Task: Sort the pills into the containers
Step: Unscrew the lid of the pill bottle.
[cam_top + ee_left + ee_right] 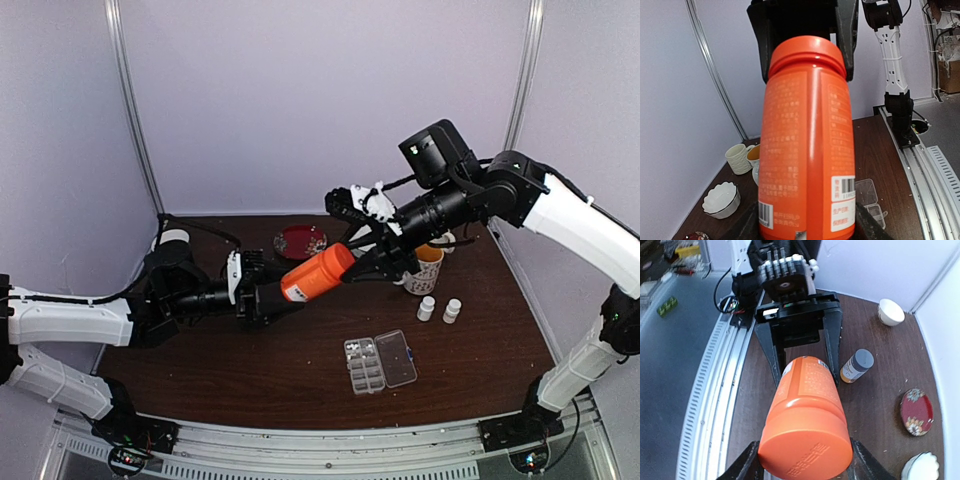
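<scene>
Left hand (272, 297) clamps the large orange plastic bottle (315, 275) by its base, right hand (352, 262) by its cap. Clear plastic pill box (380, 362) lies well apart from both hands. Sorting apparently started.

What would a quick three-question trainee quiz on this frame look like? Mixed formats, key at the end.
1. True or false: the left end effector and the right end effector both hold the orange bottle.
2. The lid of the pill box is: A) open, B) shut, C) missing.
3. How many small white bottles stand on the table in the top view?

Key: 1 true; 2 A; 3 two.
</scene>
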